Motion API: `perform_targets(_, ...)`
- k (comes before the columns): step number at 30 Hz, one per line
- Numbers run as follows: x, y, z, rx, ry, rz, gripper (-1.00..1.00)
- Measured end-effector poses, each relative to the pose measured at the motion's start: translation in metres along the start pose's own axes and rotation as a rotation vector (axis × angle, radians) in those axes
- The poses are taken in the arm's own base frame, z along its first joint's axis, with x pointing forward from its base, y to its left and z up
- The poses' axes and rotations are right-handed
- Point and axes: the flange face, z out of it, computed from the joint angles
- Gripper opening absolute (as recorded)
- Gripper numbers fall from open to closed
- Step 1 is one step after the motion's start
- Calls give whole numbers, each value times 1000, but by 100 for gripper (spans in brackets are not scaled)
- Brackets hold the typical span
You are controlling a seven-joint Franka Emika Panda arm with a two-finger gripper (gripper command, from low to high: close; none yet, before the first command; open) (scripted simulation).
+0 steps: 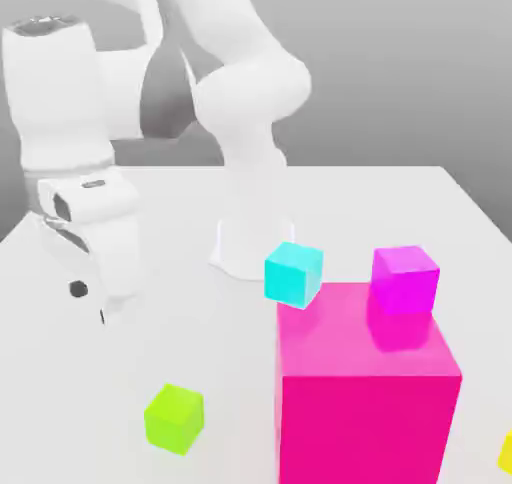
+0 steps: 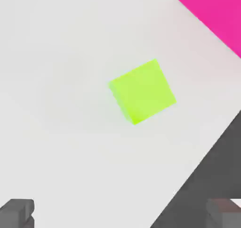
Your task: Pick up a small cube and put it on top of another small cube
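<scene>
The arm is hanging its claw (image 1: 100,307) over the exterior view's left side of the white tabletop (image 1: 60,412), fingers spread as wide as they go and gripping nothing — the two dark fingertips (image 2: 16,213) are showing well apart in the hand view with bare surface between them. The small lime-green cube (image 1: 174,418) is sitting alone on the tabletop, nearer the camera than the claw and well apart from the big hot-pink block (image 1: 365,387) on the exterior view's right. In the hand view the cube (image 2: 142,90) is lying off-centre and turned at an angle to the line between the fingers, so I'd say the job now is approaching — bringing the claw directly above the cube, twisting the wrist until the fingers are facing two flat sides rather than corners, then coming straight down before closing. The cyan cube (image 1: 293,273) and the magenta cube (image 1: 404,279) are resting up by the block, out of the way.
</scene>
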Motion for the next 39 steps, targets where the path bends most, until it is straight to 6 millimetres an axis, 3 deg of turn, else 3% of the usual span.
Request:
perform_targets(3,35,5,48,60,-12,-207,0)
perform_targets(7,43,3,106,76,-14,-261,0)
perform_targets(8,43,2,117,77,-15,-264,-100)
perform_targets(15,44,1,118,79,-17,-266,-100)
perform_targets(19,45,5,70,78,-17,-265,-100)
perform_targets(25,10,4,-19,42,-42,-153,-100)
perform_targets(29,3,2,-79,11,-61,-80,-100)
perform_targets(34,18,2,-149,-25,-79,-9,-100)
perform_targets(39,57,7,-203,-51,-91,41,-100)
